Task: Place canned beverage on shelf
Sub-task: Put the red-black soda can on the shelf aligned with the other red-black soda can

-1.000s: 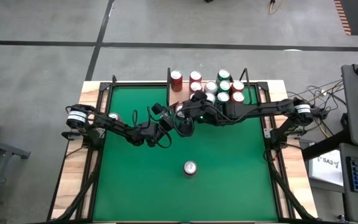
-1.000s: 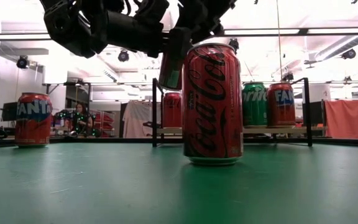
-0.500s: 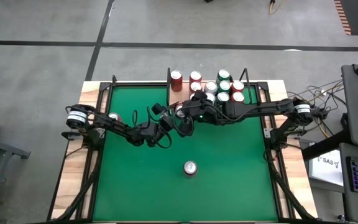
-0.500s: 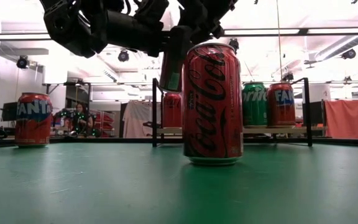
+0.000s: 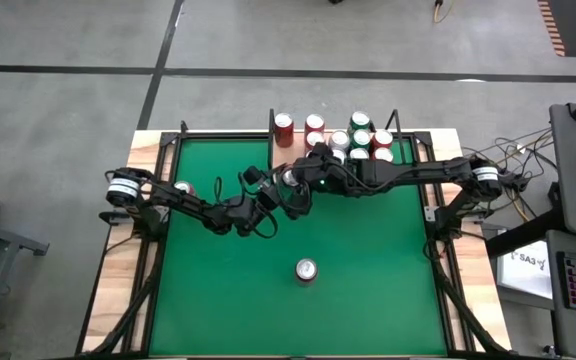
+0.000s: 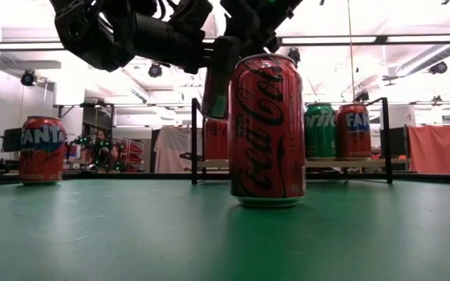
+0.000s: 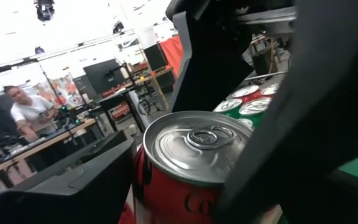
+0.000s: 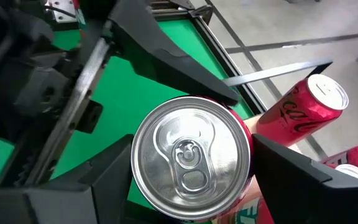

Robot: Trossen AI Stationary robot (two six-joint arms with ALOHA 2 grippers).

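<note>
A red canned beverage (image 5: 290, 178) with a silver top (image 8: 191, 155) hangs upright above the middle of the green table, between both grippers. My right gripper (image 8: 191, 177), reaching in from the table's right, is shut on it. My left gripper (image 7: 191, 193) reaches in from the left, about level. Its fingers stand close on either side of the same can (image 7: 194, 146). In the low view the can (image 6: 217, 78) is high above the felt. The shelf (image 6: 326, 164) stands at the far edge with several cans on it. My right gripper pinches the can's side wall (image 8: 246, 137) just below the top rim between its two fingers (image 8: 104, 186). It comes from the table's right, slanting down. The can is upright and lifted clear of the table. My left gripper flanks the can's wall (image 7: 143, 180); whether it touches, I cannot tell.
A Coca-Cola can (image 5: 306, 270) stands on the felt nearer the front edge, below the two arms. A Fanta can (image 5: 182, 188) stands near the left edge. Several cans (image 5: 358, 140) fill the shelf's right part, and a red one (image 5: 284, 125) stands at its left end.
</note>
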